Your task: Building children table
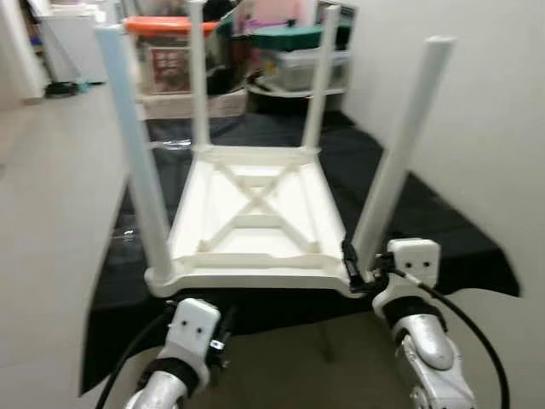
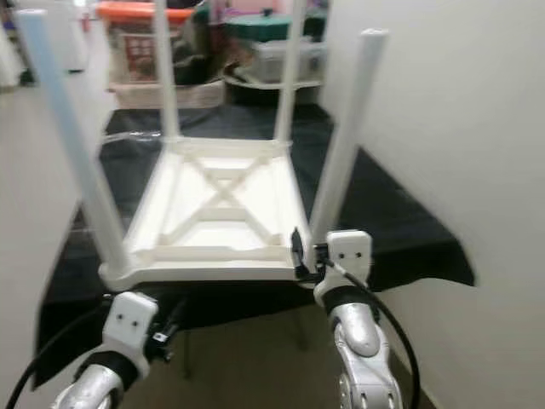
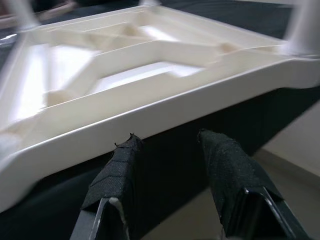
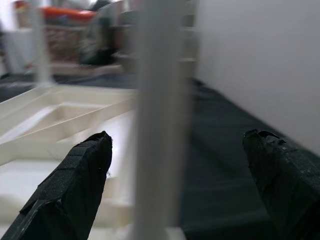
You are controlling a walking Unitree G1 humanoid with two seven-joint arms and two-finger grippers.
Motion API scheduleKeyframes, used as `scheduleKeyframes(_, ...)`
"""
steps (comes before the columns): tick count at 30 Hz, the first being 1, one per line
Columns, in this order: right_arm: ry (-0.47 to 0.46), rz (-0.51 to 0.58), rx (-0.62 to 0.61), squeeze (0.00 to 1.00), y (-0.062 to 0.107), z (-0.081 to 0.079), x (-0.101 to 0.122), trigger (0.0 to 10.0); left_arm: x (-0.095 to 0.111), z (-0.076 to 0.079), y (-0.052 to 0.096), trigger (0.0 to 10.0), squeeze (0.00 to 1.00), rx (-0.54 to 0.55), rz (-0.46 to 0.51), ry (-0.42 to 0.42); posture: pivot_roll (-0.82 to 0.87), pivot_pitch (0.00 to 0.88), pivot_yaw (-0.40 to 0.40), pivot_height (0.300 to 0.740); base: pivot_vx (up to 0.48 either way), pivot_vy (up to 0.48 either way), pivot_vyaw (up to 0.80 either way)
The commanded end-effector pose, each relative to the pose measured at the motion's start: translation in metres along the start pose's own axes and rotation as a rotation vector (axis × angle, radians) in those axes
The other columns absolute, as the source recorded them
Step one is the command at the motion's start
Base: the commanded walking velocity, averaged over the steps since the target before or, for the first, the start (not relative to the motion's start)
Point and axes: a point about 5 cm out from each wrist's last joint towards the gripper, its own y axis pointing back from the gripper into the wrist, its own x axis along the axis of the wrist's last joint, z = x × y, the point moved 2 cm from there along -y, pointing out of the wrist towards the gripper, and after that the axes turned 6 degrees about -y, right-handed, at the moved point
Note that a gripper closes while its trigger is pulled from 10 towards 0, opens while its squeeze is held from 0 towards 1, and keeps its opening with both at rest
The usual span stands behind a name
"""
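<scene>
White children's table upside down on black sheet, four legs up. Right gripper spread wide around near-right leg, not touching. Left gripper parted, just beneath the near edge, near-left corner. Best to centre the leg between the fingers before closing, low near the socket.

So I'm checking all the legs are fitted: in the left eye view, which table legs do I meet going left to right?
Near left leg → far left leg → far right leg → near right leg, with the right gripper open around its base.
</scene>
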Motion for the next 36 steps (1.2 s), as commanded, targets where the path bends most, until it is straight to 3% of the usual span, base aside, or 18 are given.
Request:
scheduleKeyframes(1,-0.012,-0.022,-0.039,0.00,-0.002,0.007,-0.004,10.0,-0.002,0.005,0.000,10.0,0.00,-0.024,-0.007,0.008,0.08,0.024,-0.072,0.740,0.000,-0.454,0.00)
scheduleKeyframes(6,-0.044,-0.007,-0.015,0.00,-0.010,0.003,0.000,10.0,-0.003,0.005,0.000,10.0,0.00,-0.021,-0.012,0.027,0.08,0.023,-0.076,0.740,0.000,-0.234,0.00)
scheduleKeyframes(7,-0.110,-0.005,0.020,0.00,-0.014,-0.004,0.002,10.0,-0.003,0.004,0.000,10.0,0.00,-0.019,-0.009,0.031,0.08,0.022,-0.078,0.740,0.000,0.000,0.00)
scheduleKeyframes(12,-0.167,0.001,0.088,0.00,-0.017,-0.014,0.005,10.0,-0.003,0.004,0.000,10.0,0.00,-0.015,-0.006,0.034,0.08,0.020,-0.081,0.740,0.000,0.000,0.00)
scheduleKeyframes(18,-0.145,-0.069,0.157,0.00,-0.010,-0.013,-0.012,10.0,-0.003,0.006,0.000,10.0,0.00,-0.014,-0.008,0.040,0.09,0.015,-0.082,0.740,0.000,0.000,0.00)
scheduleKeyframes(21,-0.195,-0.166,0.358,0.00,0.005,-0.016,-0.028,10.0,-0.003,0.006,0.001,10.0,0.00,-0.014,-0.008,0.048,0.08,0.015,-0.080,0.740,0.000,0.000,0.00)
scheduleKeyframes(24,-0.213,-0.161,0.458,0.00,0.008,-0.026,-0.023,10.0,-0.003,0.006,0.001,10.0,0.00,-0.016,-0.008,0.050,0.07,0.015,-0.078,0.740,0.000,0.000,0.00)
scheduleKeyframes(25,-0.231,-0.131,0.492,0.00,0.004,-0.039,-0.014,10.0,-0.003,0.007,0.001,10.0,0.00,-0.020,-0.007,0.052,0.08,0.013,-0.079,0.740,0.000,0.000,0.00)
scheduleKeyframes(31,-0.235,-0.104,0.498,0.00,-0.003,-0.049,-0.008,10.0,-0.002,0.007,0.001,10.0,0.00,-0.022,-0.006,0.054,0.09,0.014,-0.082,0.740,0.000,0.000,0.00)
scheduleKeyframes(32,-0.235,-0.087,0.484,0.00,-0.013,-0.058,-0.004,10.0,-0.001,0.007,0.001,10.0,0.00,-0.019,-0.004,0.052,0.09,0.019,-0.087,0.740,0.000,0.000,0.00)
scheduleKeyframes(36,-0.192,-0.079,0.451,0.00,-0.024,-0.061,-0.002,10.0,-0.001,0.007,0.001,10.0,0.00,-0.015,-0.003,0.051,0.09,0.022,-0.089,0.740,0.000,0.000,0.00)
